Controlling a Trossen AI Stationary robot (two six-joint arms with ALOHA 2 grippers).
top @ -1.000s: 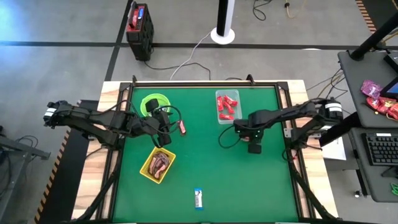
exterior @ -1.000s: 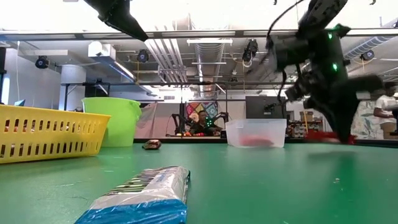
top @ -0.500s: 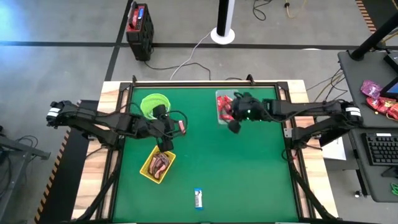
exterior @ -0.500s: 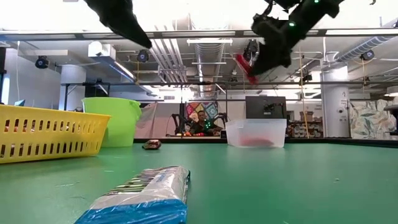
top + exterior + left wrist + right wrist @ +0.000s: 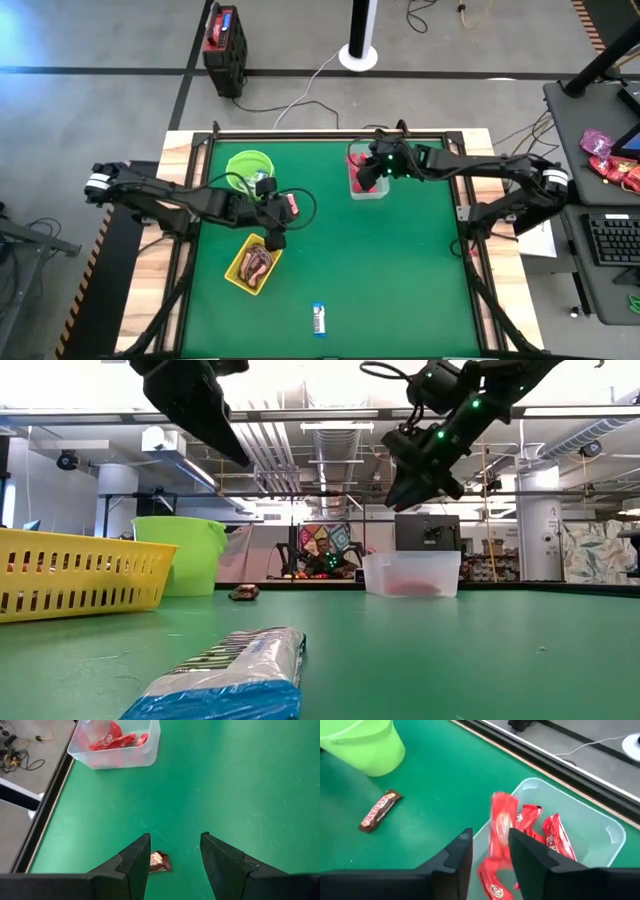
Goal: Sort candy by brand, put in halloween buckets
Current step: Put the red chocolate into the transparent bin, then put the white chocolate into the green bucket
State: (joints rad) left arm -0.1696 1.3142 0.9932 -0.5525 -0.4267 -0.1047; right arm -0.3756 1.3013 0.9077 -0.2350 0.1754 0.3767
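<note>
My right gripper hangs open above the clear tub, which holds several red bars. One red bar shows blurred just past its fingertips, inside the tub's outline. My left gripper is open and high over the table, near the yellow basket, which holds brown bars. A brown bar lies flat on the table beside it. A blue-and-white bar lies near the near edge. The lime-green bucket stands at far left. My right gripper has the blurred red bar's lower end standing between its open fingers. Whether either finger touches it, I cannot tell. The bar stands over the tub, clear of the table.
The green mat's middle and right half show bare. A raised dark rail runs along the table's far edge. Cables trail from both arms over the mat.
My right gripper has risen from the table's right middle and swung toward the far left, carrying a red bar to above the clear tub. In the low view the bar no longer shows at its fingers. My left gripper has drifted slightly toward the right and near edges.
</note>
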